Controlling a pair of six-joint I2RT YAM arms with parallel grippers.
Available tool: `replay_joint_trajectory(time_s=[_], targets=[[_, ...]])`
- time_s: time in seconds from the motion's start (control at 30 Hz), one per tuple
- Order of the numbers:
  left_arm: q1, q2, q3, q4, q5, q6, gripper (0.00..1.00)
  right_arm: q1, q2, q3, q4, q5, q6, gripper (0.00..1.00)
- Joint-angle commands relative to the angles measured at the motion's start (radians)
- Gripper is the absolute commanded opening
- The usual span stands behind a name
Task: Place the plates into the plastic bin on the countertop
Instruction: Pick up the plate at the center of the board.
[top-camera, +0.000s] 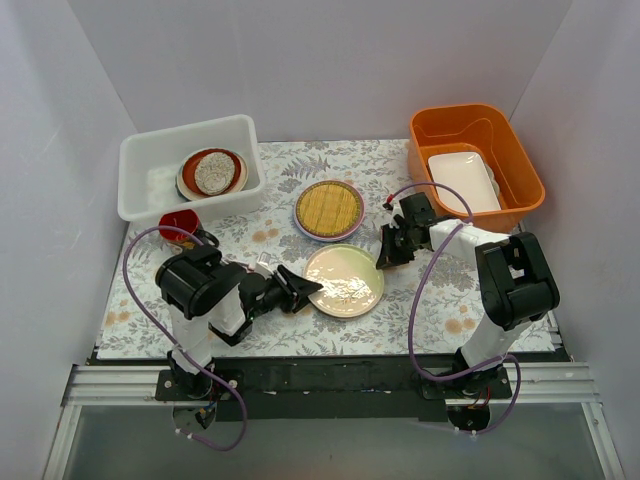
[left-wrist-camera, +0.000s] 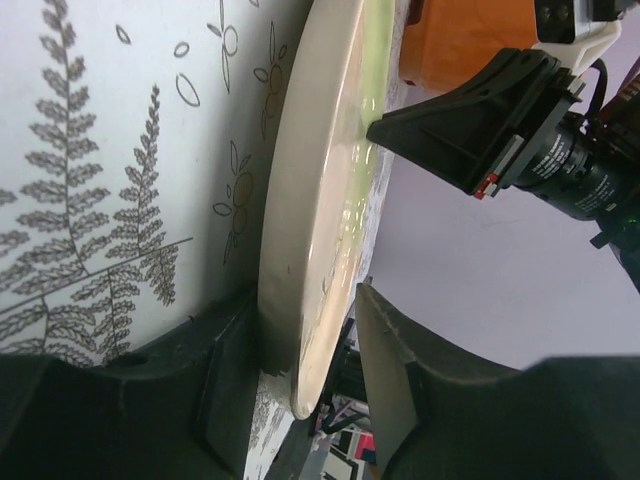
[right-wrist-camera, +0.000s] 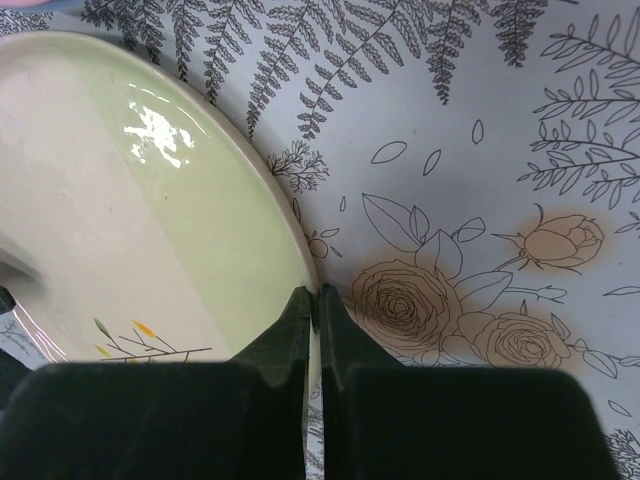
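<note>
Where yellow plate (top-camera: 345, 280) lies: on bench (top-camera: 440, 300), centre, towards near edge; outside bin (top-camera: 140, 200), which is at far-left corner.
Left gripper (top-camera: 305, 290): jaws parted; plate's left rim is straddled.
Right gripper (top-camera: 385, 258): jaws pressed together at plate's right rim.

The left arm (top-camera: 200, 285) is folded low over its base, forearm reaching right and inward, wrist rolled so the left gripper (top-camera: 305, 290) lies on its side, its fingers (left-wrist-camera: 385, 370) parted with a clear gap between them. The right arm (top-camera: 510, 280) bends at a raised elbow and stretches left, down to the right gripper (top-camera: 385, 258), whose fingers (right-wrist-camera: 290, 340) are pressed together, tips angled downward
</note>
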Motion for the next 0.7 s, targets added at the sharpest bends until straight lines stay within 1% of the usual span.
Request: replay_joint_trajectory(time_s=[0.0,0.03,0.07,0.17,0.2,0.27,0.3,0.43,0.63,0.67], targets=[[-0.046,0.031,-0.057,-0.147,-0.02,0.064,0.37,0.03,0.018,0.009,-0.008,-0.06,0.014,0.02],[-0.046,0.016,-0.051,-0.173,-0.023,0.072,0.35,0.03,0.018,0.012,-0.01,-0.063,0.014,0.02],[-0.046,0.002,-0.045,-0.221,-0.034,0.081,0.28,0.028,0.018,0.012,-0.01,-0.064,0.012,0.02],[-0.049,-0.041,-0.014,-0.313,-0.047,0.115,0.17,0.03,0.018,0.014,-0.01,-0.064,0.014,0.02],[-0.052,-0.052,0.0,-0.337,-0.052,0.121,0.1,0.028,0.018,0.012,-0.011,-0.063,0.012,0.02],[-0.055,-0.084,0.012,-0.399,-0.064,0.138,0.02,0.03,0.016,0.012,-0.011,-0.064,0.011,0.02],[-0.057,-0.096,0.017,-0.417,-0.077,0.145,0.0,0.03,0.016,0.014,-0.011,-0.064,0.012,0.02],[-0.061,-0.164,0.038,-0.523,-0.118,0.172,0.0,0.03,0.012,0.014,-0.011,-0.067,0.012,0.02],[-0.064,-0.303,0.064,-0.719,-0.19,0.227,0.0,0.03,0.001,0.014,-0.01,-0.072,0.012,0.05],[-0.064,-0.337,0.078,-0.773,-0.198,0.236,0.0,0.03,0.0,0.012,-0.011,-0.075,0.014,0.05]])
